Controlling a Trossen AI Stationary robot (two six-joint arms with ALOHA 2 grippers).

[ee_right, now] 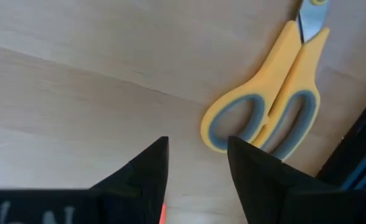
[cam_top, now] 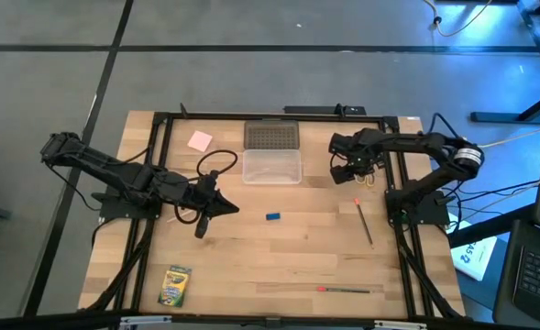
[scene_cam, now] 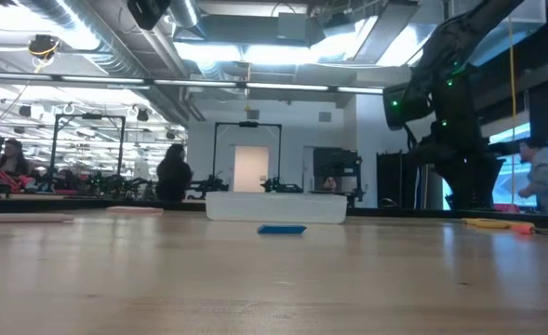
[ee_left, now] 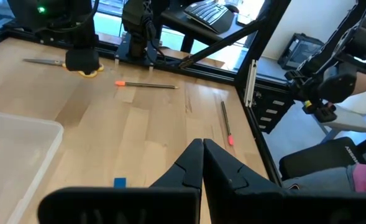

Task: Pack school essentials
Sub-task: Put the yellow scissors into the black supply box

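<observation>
High view looks straight down on my pale wooden tabletop (cam_top: 279, 257), with both my dark arms reaching inward from the sides. My right pincer (ee_right: 195, 171) hangs low over the far right part of the tabletop, its two fingers spread with a clear gap, holding nothing. Just beyond its fingertips in the right wrist view lie the yellow-handled scissors with grey-lined loops (ee_right: 266, 115), flat on the wood and close to the black frame rail. My left pincer (ee_left: 202, 163) sits left of centre, its fingers pressed together to a point and gripping nothing.

A tiny blue block (cam_top: 272, 217) rests near the middle of the tabletop, just right of my left pincer. Behind it stands the clear rectangular plastic case (cam_top: 271, 166), with its dotted grey lid (cam_top: 271, 136) lying open on the far side, touching it. A pink square pad (cam_top: 200, 140) lies to the left of the lid. A dark pencil with an orange-red tip (cam_top: 364, 220) lies on the right side, near my right arm's base. A thin dark pencil with a red tip (cam_top: 343, 290) lies along the near edge, and the green-and-yellow crayon box (cam_top: 174, 285) lies at the near left.
</observation>
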